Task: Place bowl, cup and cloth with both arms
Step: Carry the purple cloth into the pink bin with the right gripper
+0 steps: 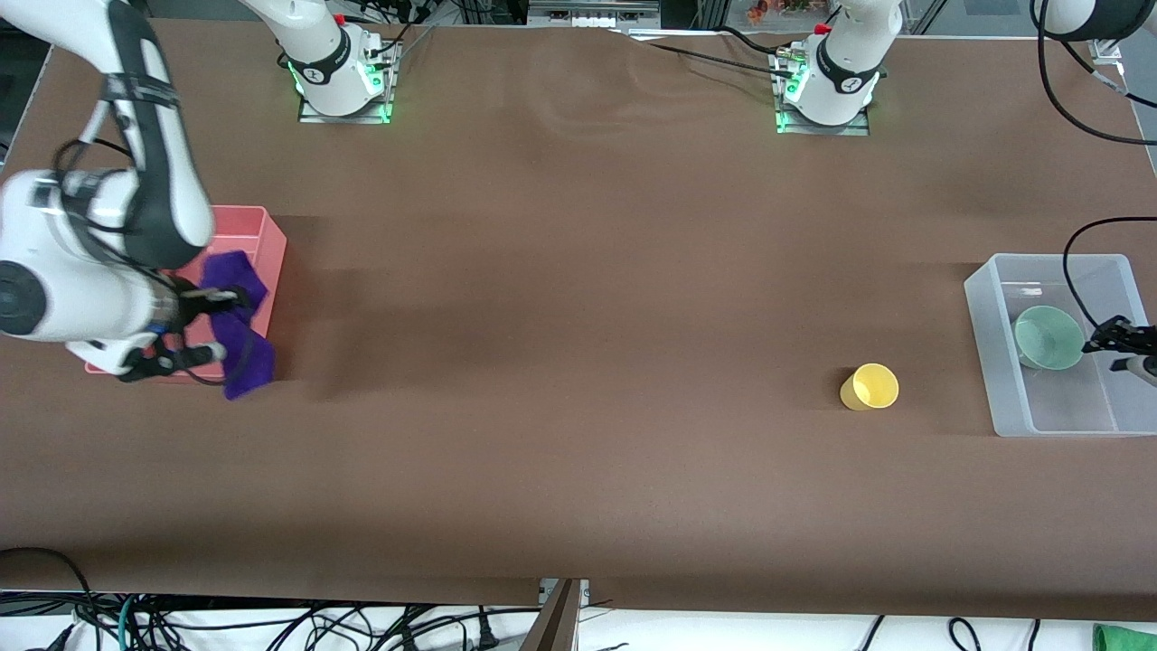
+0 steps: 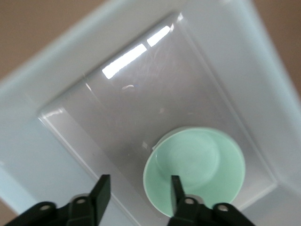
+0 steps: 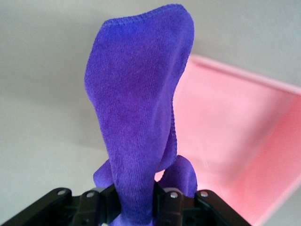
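Note:
My right gripper (image 1: pixel 220 322) is shut on the deep-purple cloth (image 1: pixel 242 339) and holds it over the pink tray's (image 1: pixel 268 237) edge that faces the table's middle. In the right wrist view the cloth (image 3: pixel 136 108) hangs from the closed gripper (image 3: pixel 135 200), with the tray (image 3: pixel 235 141) beneath. The mint-green bowl (image 1: pixel 1047 337) lies in the clear bin (image 1: pixel 987 312) at the left arm's end. My left gripper (image 1: pixel 1119 340) is open and empty just above the bowl (image 2: pixel 197 169); its fingers (image 2: pixel 101 188) straddle the bowl's rim in the left wrist view. The yellow cup (image 1: pixel 870 387) stands on the table beside the bin.
The bin's walls (image 2: pixel 47 94) surround the left gripper (image 2: pixel 138 190). The right arm's bulky wrist (image 1: pixel 63 271) overhangs much of the pink tray. The two arm bases (image 1: pixel 343 77) stand along the table's edge farthest from the front camera. Cables lie below the table's near edge.

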